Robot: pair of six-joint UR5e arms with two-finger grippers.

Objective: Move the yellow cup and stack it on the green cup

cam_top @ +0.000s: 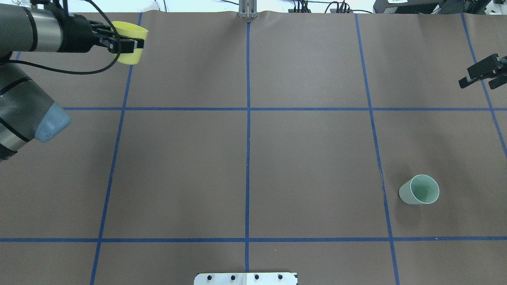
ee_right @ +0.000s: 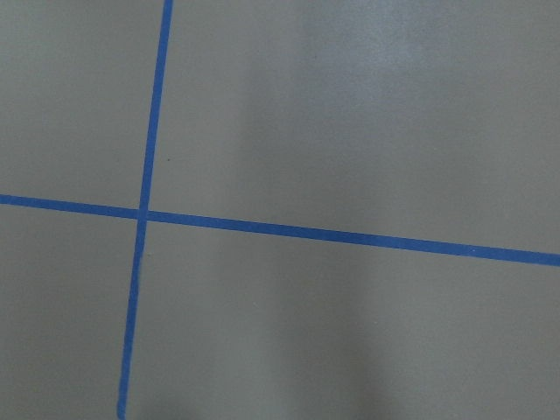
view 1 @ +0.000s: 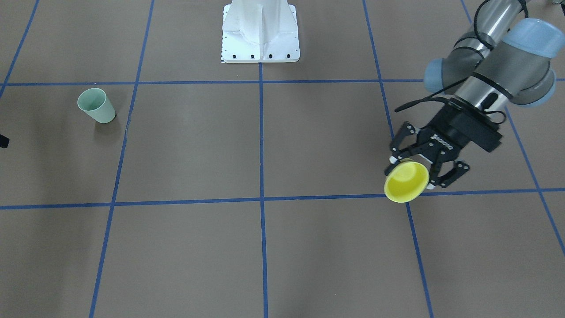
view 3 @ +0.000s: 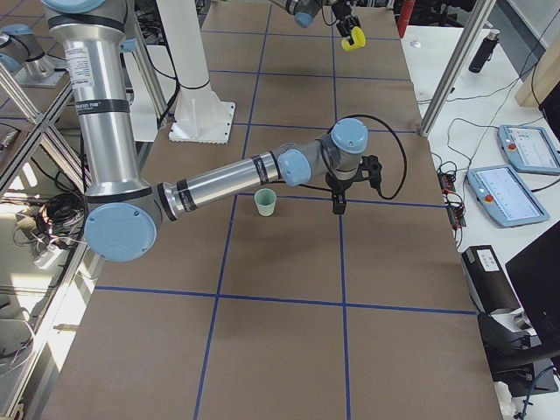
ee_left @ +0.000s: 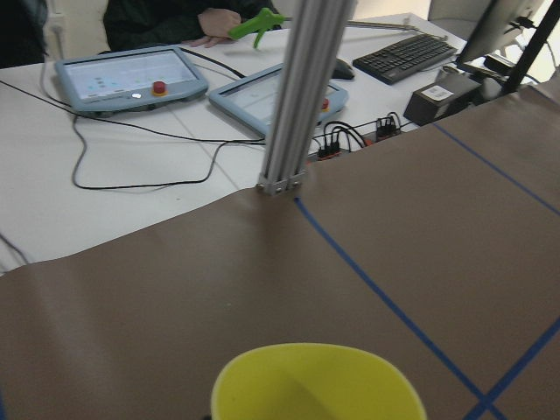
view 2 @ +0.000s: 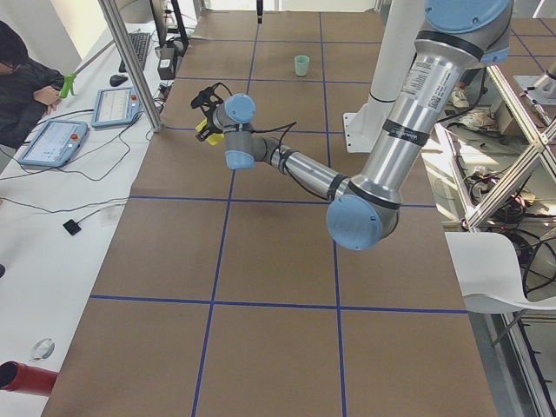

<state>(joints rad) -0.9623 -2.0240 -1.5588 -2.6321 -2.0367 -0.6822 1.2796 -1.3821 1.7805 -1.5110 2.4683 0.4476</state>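
Note:
The yellow cup (view 1: 406, 181) is held in my left gripper (view 1: 410, 172), whose fingers are shut on its wall. It hangs above the far left part of the table, tilted with its mouth toward the operators' side. It also shows in the overhead view (cam_top: 130, 42) and at the bottom of the left wrist view (ee_left: 315, 385). The green cup (cam_top: 420, 190) stands upright on the table at the near right, also in the front view (view 1: 97, 106). My right gripper (cam_top: 476, 84) is empty at the right edge, fingers apart, well beyond the green cup.
The brown table cover carries a grid of blue tape lines (cam_top: 248, 118). The robot's white base (view 1: 260, 33) sits at the near middle edge. An aluminium post (ee_left: 302, 96), tablets and cables stand past the far edge near the yellow cup.

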